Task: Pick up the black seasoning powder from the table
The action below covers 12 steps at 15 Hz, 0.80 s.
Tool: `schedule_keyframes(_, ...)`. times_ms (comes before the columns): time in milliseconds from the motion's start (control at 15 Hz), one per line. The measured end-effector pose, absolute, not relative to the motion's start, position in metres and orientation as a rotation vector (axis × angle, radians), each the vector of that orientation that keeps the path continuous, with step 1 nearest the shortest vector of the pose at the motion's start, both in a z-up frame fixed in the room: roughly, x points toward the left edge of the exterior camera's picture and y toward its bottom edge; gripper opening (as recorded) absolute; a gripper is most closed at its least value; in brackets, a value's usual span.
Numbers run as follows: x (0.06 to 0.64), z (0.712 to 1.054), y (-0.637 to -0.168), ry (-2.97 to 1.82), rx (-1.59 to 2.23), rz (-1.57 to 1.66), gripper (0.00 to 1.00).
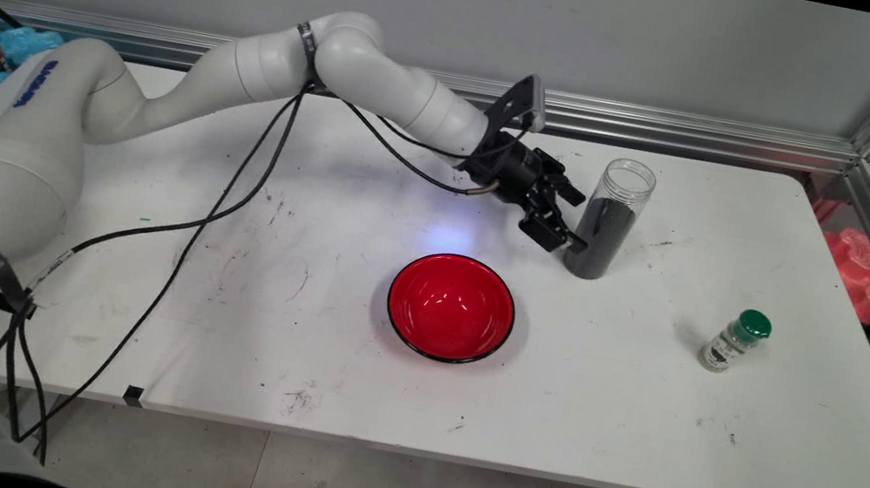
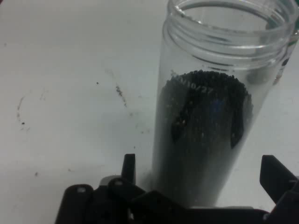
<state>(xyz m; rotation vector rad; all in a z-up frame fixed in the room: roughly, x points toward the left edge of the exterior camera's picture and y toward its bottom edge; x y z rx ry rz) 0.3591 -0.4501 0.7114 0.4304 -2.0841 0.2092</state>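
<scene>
Straddling clear jar (image 2: 205, 140) of dark grains, tool (image 2: 201, 179) fingers apart, faint "10/27" printed on jar

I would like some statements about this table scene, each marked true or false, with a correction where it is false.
1. The clear jar stands upright with no lid. True.
2. The gripper is open, one finger on each side of the jar. True.
3. The red bowl holds dark grains. False: the bowl is empty; the dark grains are in the jar.
4. The small bottle has a red cap. False: its cap is green.
5. The small bottle stands inside the bowl. False: it stands apart on the table.
</scene>
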Motion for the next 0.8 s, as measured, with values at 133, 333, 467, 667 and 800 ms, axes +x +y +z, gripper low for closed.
schedule_keyframes(133,0.354,0.708,-0.453,-2.079,0.43,0.204,1.0)
schedule_keyframes(333,0.348,0.703,-0.455,-2.075,0.426,0.195,1.0)
schedule_keyframes(467,0.344,0.701,-0.457,-2.073,0.425,0.193,1.0)
schedule_keyframes(667,0.34,0.698,-0.46,-2.07,0.425,0.191,1.0)
schedule_keyframes(800,0.336,0.696,-0.461,-2.067,0.426,0.19,1.0)
